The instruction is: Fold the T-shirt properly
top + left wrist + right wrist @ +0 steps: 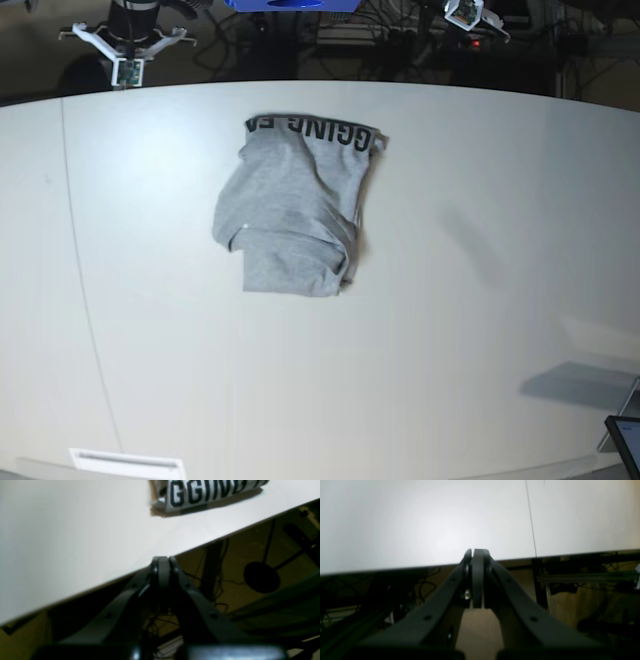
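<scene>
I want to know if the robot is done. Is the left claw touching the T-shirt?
Apart. In the left wrist view the left gripper is shut, back at the table edge, with bare tabletop between it and the T-shirt.

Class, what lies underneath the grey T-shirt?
The T-shirt rests on the white table. Black lettering shows along its far edge; anything beneath the cloth is covered.

T-shirt (pixel 210 495) cut off by top edge; lettering partly hidden.

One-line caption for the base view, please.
Grey T-shirt lies loosely folded on the white table, lettered strip along its far edge.
</scene>
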You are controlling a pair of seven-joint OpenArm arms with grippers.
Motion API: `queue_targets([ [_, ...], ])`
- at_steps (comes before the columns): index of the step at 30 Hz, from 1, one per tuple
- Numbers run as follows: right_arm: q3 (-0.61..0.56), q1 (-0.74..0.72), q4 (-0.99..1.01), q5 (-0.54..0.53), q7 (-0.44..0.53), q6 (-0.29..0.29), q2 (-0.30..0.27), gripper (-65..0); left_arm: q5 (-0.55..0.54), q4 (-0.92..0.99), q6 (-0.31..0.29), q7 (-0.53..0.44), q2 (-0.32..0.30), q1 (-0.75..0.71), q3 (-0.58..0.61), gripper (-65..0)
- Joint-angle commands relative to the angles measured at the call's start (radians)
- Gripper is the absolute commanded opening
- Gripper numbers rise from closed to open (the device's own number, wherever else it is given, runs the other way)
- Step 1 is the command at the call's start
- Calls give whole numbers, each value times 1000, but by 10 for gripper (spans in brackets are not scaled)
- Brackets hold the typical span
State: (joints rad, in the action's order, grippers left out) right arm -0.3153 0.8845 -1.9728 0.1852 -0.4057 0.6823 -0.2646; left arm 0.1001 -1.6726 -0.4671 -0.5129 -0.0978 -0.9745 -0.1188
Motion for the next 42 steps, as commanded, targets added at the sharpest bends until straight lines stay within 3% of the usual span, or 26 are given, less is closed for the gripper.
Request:
queue_targets([
  [1,3,35,-15,15,20,16,9,-649,-9,7,5,-25,-4,-19,-2,-650],
  [5,-2,86,22,15,20,16,17,-649,-9,122,5,-25,-6,-19,-2,-650],
  [9,-2,38,217,10,20,16,17,-649,-9,345,5,-25,-9,45,-3,-650],
  [16,-9,-204,749,-198,20,16,38,-649,-1,791,5,-25,-9,249,-3,-650],
  [21,-9,-436,1226,-261,40,16,66,-649,155,1225,5,-5,-4,492,-3,-650],
  [24,-8,-594,1544,-258,179,16,87,-649,270,1495,5,116,-1,679,-6,-650],
  [25,-8,-641,1625,-258,228,-5,92,-649,292,1552,12,156,0,730,-12,-650],
  [28,-8,-753,1817,-258,356,-195,121,-649,298,1604,54,267,17,828,-14,-650],
  [31,-8,-778,1857,-258,457,-387,129,-649,298,1603,107,351,23,876,-14,-650],
  [34,-8,-769,1863,-257,560,-589,129,-647,298,1604,158,388,42,894,-14,-650],
  [37,-9,-756,1863,-257,603,-754,129,-647,298,1603,170,383,50,895,-15,-650],
  [39,-9,-755,1863,-257,601,-800,124,-647,298,1595,170,382,53,897,-15,-650],
  [42,-9,-755,1865,-257,600,-798,123,-647,298,1555,170,385,60,889,-12,-650],
])
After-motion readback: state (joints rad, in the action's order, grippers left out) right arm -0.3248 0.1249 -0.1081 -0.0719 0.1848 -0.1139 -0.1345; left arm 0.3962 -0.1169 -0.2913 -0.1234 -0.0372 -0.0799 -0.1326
